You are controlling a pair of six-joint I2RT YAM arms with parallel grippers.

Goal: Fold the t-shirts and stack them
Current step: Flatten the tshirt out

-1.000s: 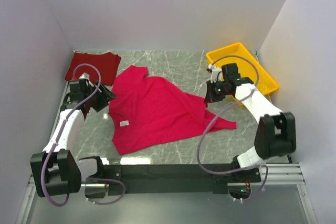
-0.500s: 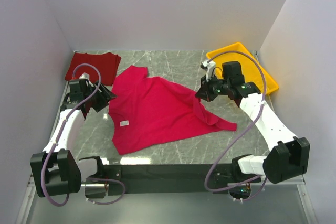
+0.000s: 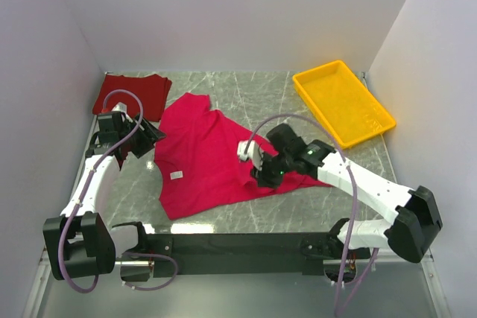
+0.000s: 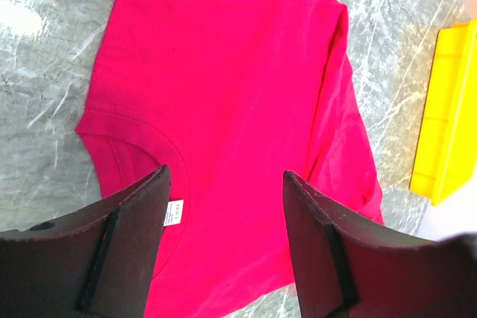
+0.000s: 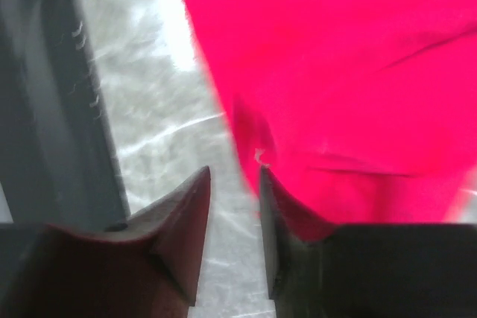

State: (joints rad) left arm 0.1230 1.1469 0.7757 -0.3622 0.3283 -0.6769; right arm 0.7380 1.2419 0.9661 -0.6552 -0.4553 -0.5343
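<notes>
The crimson t-shirt point(image 3: 201, 150) lies spread on the marble table, its white tag point(image 3: 177, 176) near the collar. The darker maroon t-shirt point(image 3: 133, 93) sits folded at the back left corner. My left gripper point(image 3: 150, 139) hovers at the crimson shirt's left edge; in the left wrist view it stands wide open point(image 4: 226, 173) above the collar and tag point(image 4: 174, 211). My right gripper point(image 3: 262, 174) is low over the shirt's front right part. In the right wrist view its jaws point(image 5: 234, 170) stand apart over bare marble, the cloth point(image 5: 335, 72) lying against the outside of the right finger.
A yellow tray point(image 3: 343, 102) stands at the back right, also showing in the left wrist view point(image 4: 447, 109). White walls close in the table on three sides. The black base rail point(image 3: 238, 243) runs along the near edge.
My right arm swung from beside the yellow tray down and left, carrying the shirt's right side over the body. Its jaws, shut on cloth before, have parted. The left arm has not moved.
</notes>
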